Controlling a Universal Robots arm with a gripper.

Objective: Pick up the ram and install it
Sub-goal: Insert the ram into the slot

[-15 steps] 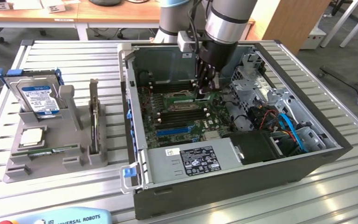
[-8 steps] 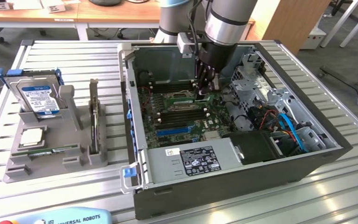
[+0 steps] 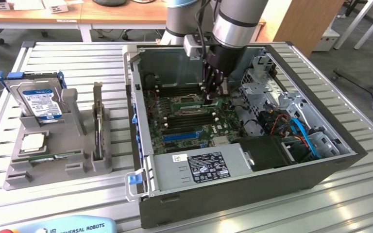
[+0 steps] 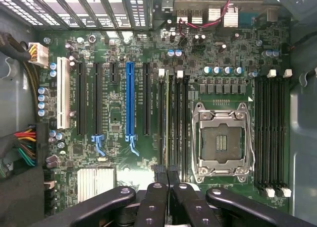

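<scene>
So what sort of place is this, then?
Likely a robotics lab or workshop: a robot arm reaches into an open computer case on a slatted metal table, with office desks behind.

"UNIVERSAL ROBOTS" — dark lettering on light-blue pendant [image 3: 57,226].

The open case [image 3: 238,194] leaves the gripper [image 3: 213,96] free room above the motherboard [image 3: 180,125]. Drive cage [image 3: 267,85] and cables [image 3: 301,133] crowd the exterior view's right.

The arm [image 3: 235,19] reaches into the open computer case [image 3: 238,194], jaws closed over the motherboard [image 3: 180,127], while a hard drive [image 3: 41,102] stands in the grey holder [image 3: 70,171] on the counter [image 3: 76,63].
</scene>
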